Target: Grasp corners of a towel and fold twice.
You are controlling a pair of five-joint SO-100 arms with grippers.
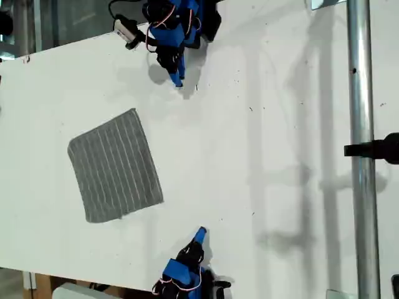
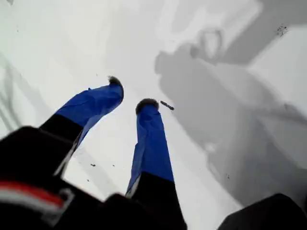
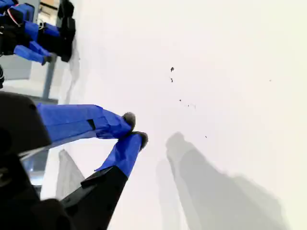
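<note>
The towel, grey with thin pale stripes, lies flat and unfolded on the white table, toward the exterior view's left. All its corners rest on the table, one of them nearest the arm at the top. That arm's first gripper hovers over bare table beside a small dark speck, slightly open and empty. My second gripper sits near the exterior view's bottom edge, shut on nothing, right of the towel's lower corner. Only the second wrist view shows part of the towel.
A metal pole with a black clamp crosses the exterior view's right side and casts shadows on the table. The second wrist view shows the other arm across the table. Small dark specks dot the surface.
</note>
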